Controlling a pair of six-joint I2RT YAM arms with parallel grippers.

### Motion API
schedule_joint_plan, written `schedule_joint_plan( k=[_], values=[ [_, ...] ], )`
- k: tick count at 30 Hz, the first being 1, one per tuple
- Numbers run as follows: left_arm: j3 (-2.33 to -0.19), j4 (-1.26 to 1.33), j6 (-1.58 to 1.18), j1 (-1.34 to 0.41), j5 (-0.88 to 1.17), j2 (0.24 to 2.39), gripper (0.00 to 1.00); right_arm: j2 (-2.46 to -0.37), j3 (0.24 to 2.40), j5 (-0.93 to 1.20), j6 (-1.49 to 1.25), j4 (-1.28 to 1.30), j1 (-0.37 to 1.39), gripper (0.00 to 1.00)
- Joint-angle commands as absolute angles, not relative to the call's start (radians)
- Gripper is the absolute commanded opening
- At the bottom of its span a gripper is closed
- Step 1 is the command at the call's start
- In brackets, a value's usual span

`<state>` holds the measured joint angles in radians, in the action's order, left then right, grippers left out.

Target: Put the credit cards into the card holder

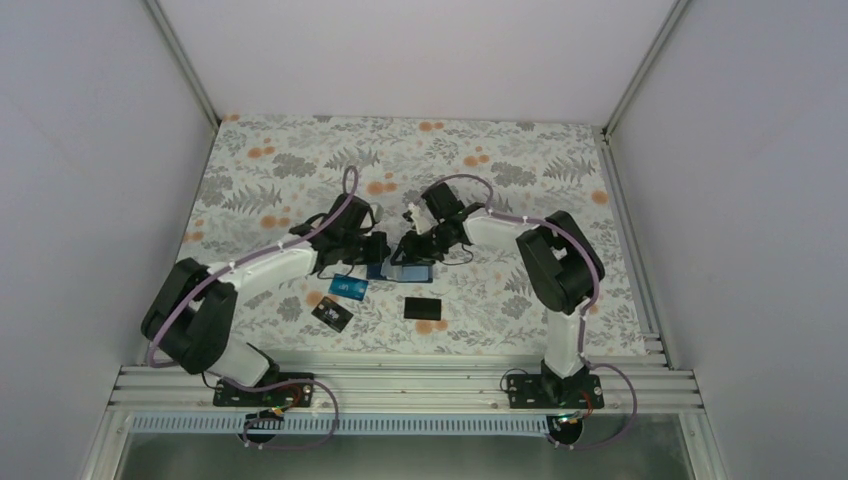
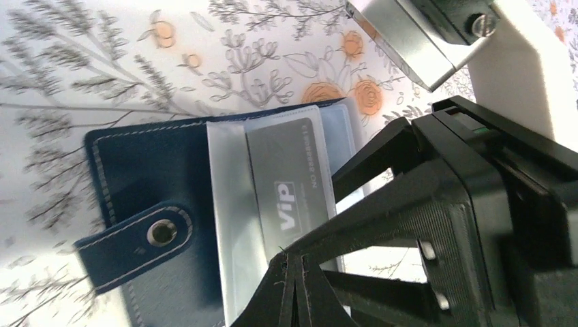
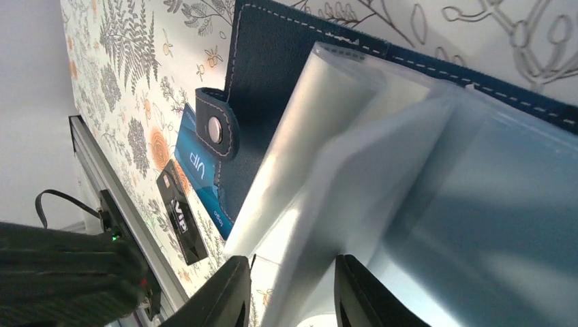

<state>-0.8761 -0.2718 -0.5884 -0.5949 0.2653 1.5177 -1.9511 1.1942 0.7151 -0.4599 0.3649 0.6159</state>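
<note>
The left wrist view alone shows the left gripper (image 2: 294, 266) closed tight on nothing, tips over the open holder (image 2: 150, 170) at the middle of the table (image 1: 300, 150); its clear sleeve (image 2: 228, 225) has a grey card (image 2: 286, 177) marked "ViP". The right wrist view shows the right gripper (image 3: 292, 300) part open astride sleeve leaves, and beside the holder a teal card (image 3: 198, 163) and a black card (image 3: 180, 221), both "ViP"; from above, a plain black card (image 1: 424, 306) lies apart

Grained matt navy leather-look on the card holder (image 2: 157, 170), shiny metal snap (image 2: 162, 232), glossy clear plastic sleeves (image 3: 354, 170). Matt floral-printed covering on the table (image 2: 82, 82). Finely ribbed matt black plastic on the left claw (image 2: 293, 267).
</note>
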Motion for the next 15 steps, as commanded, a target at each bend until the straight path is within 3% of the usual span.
schedule_joint_plan(
  k=[1, 15],
  values=[
    [-0.82, -0.337, -0.598, -0.573, 0.215, 1.422, 0.02, -1.985, 1.249, 0.697, -0.461, 0.4, 0.656, 0.35],
    [-0.704, -0.416, -0.593, -0.516, 0.161, 1.199, 0.03, -2.076, 1.394, 0.674, -0.487, 0.452, 0.731, 0.46]
  ],
)
